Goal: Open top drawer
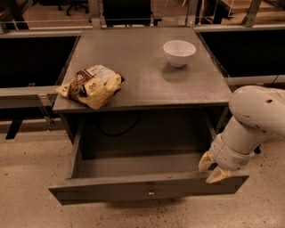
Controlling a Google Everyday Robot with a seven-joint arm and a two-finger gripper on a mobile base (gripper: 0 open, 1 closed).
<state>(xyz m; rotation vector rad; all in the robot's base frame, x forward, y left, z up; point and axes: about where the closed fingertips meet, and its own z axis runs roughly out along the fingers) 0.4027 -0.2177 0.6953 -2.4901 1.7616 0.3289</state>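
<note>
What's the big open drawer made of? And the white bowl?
The top drawer looks like painted wood: dull dark grey boards; its knob glints like metal. The bowl, smooth and white, looks ceramic, maybe plastic. The gripper is at the drawer's right front corner.

Floor (31, 178) — speckled beige | grey table (142, 75) centre | pale rails (22, 92) either side | dark chair (129, 10) behind — dim warm light

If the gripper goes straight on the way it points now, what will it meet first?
The gripper sits at the right end of the open top drawer, pointing down and leftward. First in its line seems the drawer front's upper edge, almost at its tip; depth is unclear.
</note>
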